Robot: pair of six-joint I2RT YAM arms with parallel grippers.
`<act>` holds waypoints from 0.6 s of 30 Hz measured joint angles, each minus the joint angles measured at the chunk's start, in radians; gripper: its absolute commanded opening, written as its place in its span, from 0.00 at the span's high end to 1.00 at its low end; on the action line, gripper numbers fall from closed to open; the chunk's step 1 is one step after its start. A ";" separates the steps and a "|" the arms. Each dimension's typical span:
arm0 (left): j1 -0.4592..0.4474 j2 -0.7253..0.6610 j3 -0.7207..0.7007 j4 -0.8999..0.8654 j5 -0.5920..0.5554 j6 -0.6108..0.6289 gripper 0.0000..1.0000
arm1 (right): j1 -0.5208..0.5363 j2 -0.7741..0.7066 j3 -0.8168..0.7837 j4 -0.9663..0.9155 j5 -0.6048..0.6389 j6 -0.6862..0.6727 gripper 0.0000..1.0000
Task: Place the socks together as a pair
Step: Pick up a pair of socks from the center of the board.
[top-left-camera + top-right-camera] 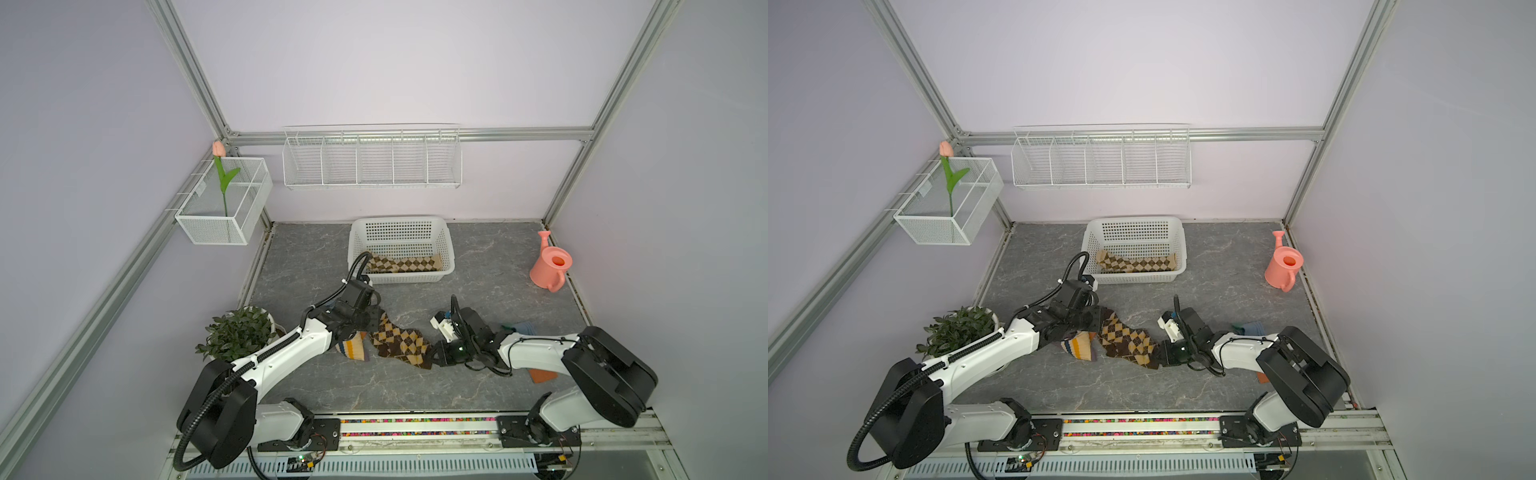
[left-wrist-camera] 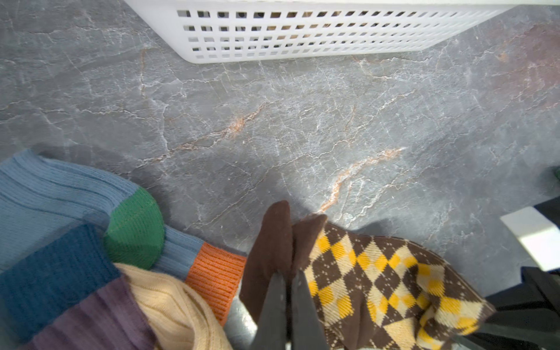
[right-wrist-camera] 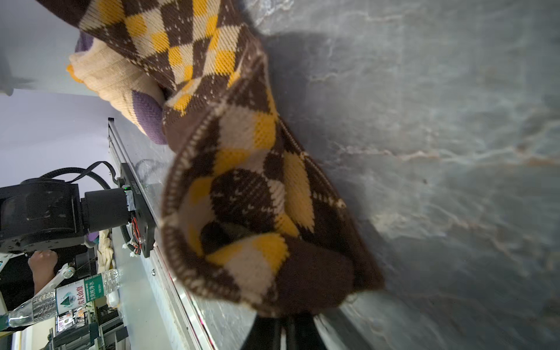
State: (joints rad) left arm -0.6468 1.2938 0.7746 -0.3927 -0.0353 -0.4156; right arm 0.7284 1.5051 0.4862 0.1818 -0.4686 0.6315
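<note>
A dark brown-yellow argyle sock (image 1: 401, 343) (image 1: 1127, 341) stretches between my two grippers low over the table's middle. My left gripper (image 1: 376, 321) (image 2: 289, 274) is shut on its plain brown toe end, where two brown toes (image 2: 272, 239) lie side by side. My right gripper (image 1: 434, 359) (image 3: 286, 318) is shut on the sock's other end (image 3: 248, 188). A cream striped sock (image 1: 353, 350) (image 2: 172, 303) lies under my left arm, beside a blue-grey sock (image 2: 60, 197) with green patch and orange cuff. A tan-brown argyle sock (image 1: 403, 264) lies in the white basket (image 1: 401, 222).
Another blue-grey sock (image 1: 521, 328) lies partly hidden under my right arm. A pink watering can (image 1: 550, 264) stands at the back right. A potted plant (image 1: 239, 332) stands at the left edge. Wire baskets (image 1: 372, 160) hang on the walls.
</note>
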 measured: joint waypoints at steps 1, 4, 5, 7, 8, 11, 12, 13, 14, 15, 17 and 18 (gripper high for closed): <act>0.000 0.000 0.000 0.000 0.005 -0.002 1.00 | 0.000 0.001 0.001 0.000 0.001 -0.003 0.91; 0.000 -0.002 0.000 0.007 0.029 -0.014 1.00 | 0.000 -0.006 0.011 -0.030 0.022 -0.023 0.90; 0.000 -0.004 0.000 0.014 0.045 -0.018 1.00 | -0.002 -0.016 0.015 -0.051 0.037 -0.032 0.89; 0.000 -0.007 0.000 0.031 0.075 -0.027 1.00 | -0.012 -0.051 0.020 -0.105 0.074 -0.054 0.85; 0.000 -0.008 0.000 0.042 0.092 -0.032 1.00 | -0.020 -0.075 0.021 -0.137 0.094 -0.064 0.82; 0.000 -0.008 0.001 0.055 0.108 -0.040 1.00 | -0.039 -0.158 0.036 -0.252 0.163 -0.103 0.74; 0.000 -0.008 0.001 0.055 0.108 -0.040 1.00 | -0.040 -0.185 0.046 -0.286 0.183 -0.114 0.69; 0.000 -0.008 0.001 0.054 0.107 -0.041 1.00 | -0.040 -0.208 0.058 -0.318 0.203 -0.126 0.64; 0.000 -0.007 0.001 0.054 0.104 -0.042 1.00 | -0.040 -0.235 0.076 -0.361 0.228 -0.146 0.61; 0.000 -0.007 0.001 0.054 0.103 -0.045 1.00 | -0.039 -0.256 0.093 -0.397 0.253 -0.159 0.59; 0.000 -0.006 0.001 0.054 0.098 -0.049 1.00 | -0.037 -0.290 0.125 -0.461 0.302 -0.178 0.58; 0.000 -0.006 0.001 0.054 0.094 -0.053 1.00 | -0.034 -0.307 0.138 -0.491 0.326 -0.186 0.58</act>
State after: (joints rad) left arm -0.6468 1.2877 0.7757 -0.3386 0.0589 -0.4686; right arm 0.6949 1.1980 0.6239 -0.3088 -0.1425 0.4458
